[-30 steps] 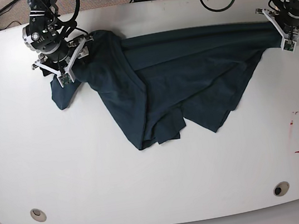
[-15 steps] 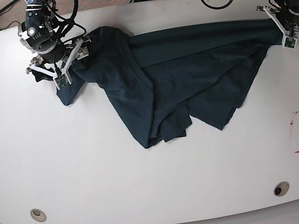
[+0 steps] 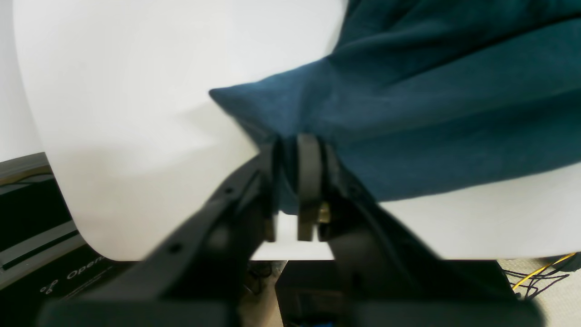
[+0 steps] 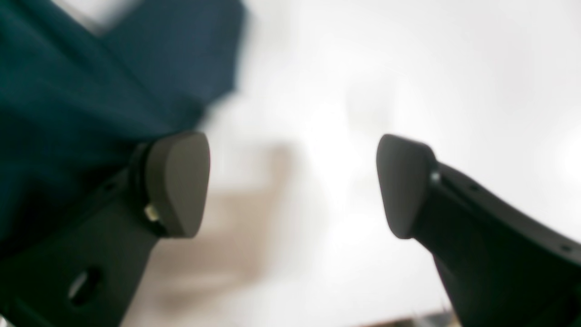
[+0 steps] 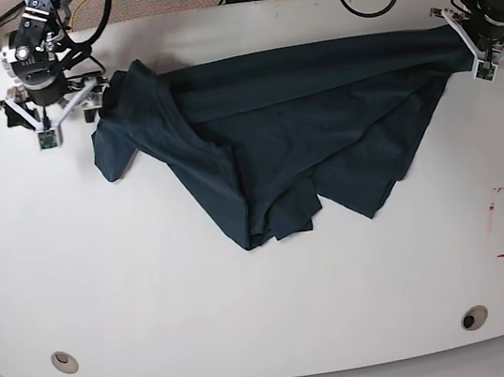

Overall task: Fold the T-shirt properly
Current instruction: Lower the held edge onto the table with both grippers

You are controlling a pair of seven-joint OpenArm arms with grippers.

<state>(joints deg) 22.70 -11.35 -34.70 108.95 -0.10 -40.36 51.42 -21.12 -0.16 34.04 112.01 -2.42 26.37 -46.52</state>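
- Base view: the T-shirt (image 5: 290, 126) lies crumpled across the upper middle of the table (image 5: 155, 298), long axis running left to right
- Left gripper (image 3: 295, 150), at upper right, is clamped on the shirt's right corner
- Right gripper (image 4: 292, 181), at upper left, stands wide open and empty, just left of the loose left corner, so it is the nearer arm for regrasping that end
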